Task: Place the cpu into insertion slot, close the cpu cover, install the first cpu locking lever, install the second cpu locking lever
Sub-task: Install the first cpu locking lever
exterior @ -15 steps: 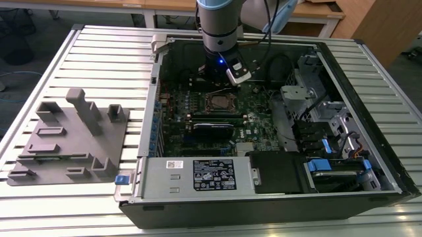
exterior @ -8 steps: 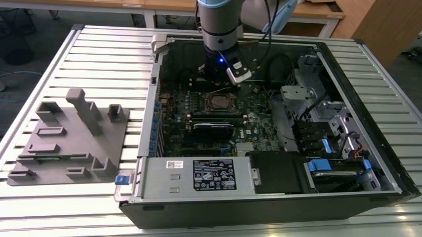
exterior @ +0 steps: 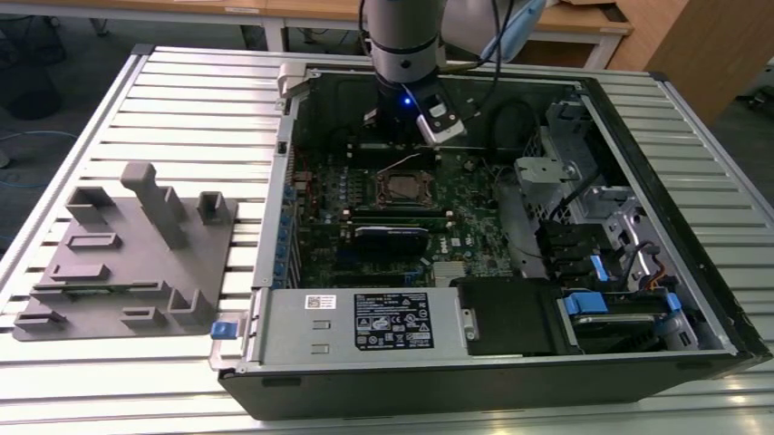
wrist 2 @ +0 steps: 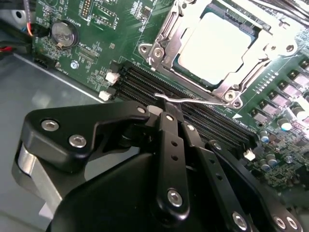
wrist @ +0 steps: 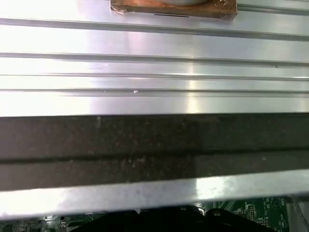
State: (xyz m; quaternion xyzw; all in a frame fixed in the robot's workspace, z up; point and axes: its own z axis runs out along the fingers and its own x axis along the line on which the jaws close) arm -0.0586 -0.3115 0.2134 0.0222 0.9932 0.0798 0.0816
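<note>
Hanging over the open computer case (exterior: 484,227) in the exterior view, the arm has its gripper (exterior: 426,145) just behind the insertion slot (exterior: 405,188), w/ green motherboard (exterior: 351,208) all round that slot. A grey fixture block (exterior: 127,254) sits on the ribbed table (exterior: 181,82), well apart from the slot.

Second wrist view: the cpu (wrist 2: 218,39), pale silver-grey flat square, lies inside the slot w/ the cpu cover (wrist 2: 169,36) framing it. Black fingers (wrist 2: 170,145) are pressed together, tips touching a thin wire locking lever (wrist 2: 193,100) just beside the slot, over black memory slots (wrist 2: 145,84).

First wrist view: table ribs, a dark case edge (wrist: 154,145).
</note>
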